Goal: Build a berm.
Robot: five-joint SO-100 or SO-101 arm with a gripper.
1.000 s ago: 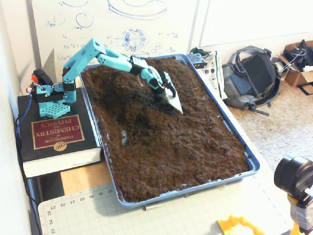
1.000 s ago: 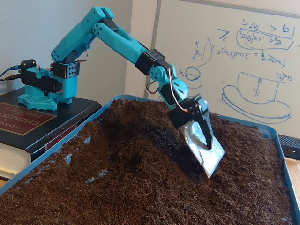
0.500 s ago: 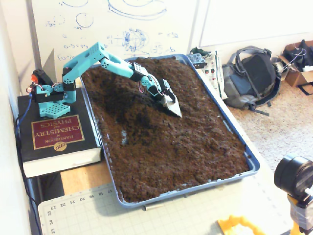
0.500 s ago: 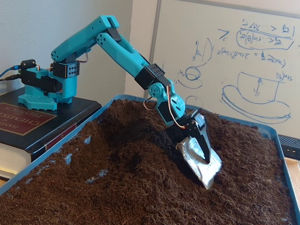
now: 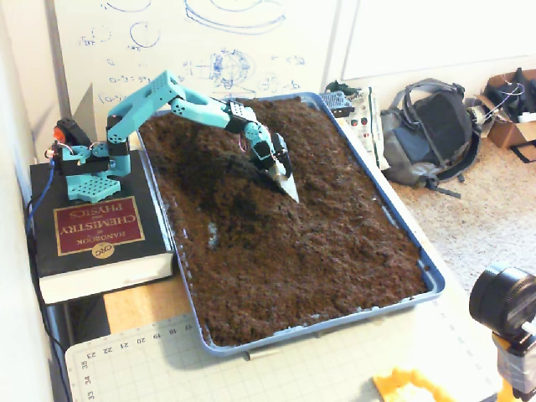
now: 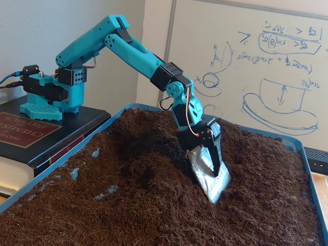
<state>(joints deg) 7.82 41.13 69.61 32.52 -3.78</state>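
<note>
Teal plastic links carry our arm from its base on the chemistry handbook, at the left of the higher fixed view, out over the blue tray. We see the berm as a raised ridge of dark soil near the tray's left side, its long axis running roughly from the far wall toward the near edge. To its right our tool points a silvery scoop down into the flatter soil bed. In the lower fixed view the tool has its tip in the soil just right of the ridge crest. Whether its jaws stand wide or narrow we cannot tell. We judge soil must be pushed leftward.
</note>
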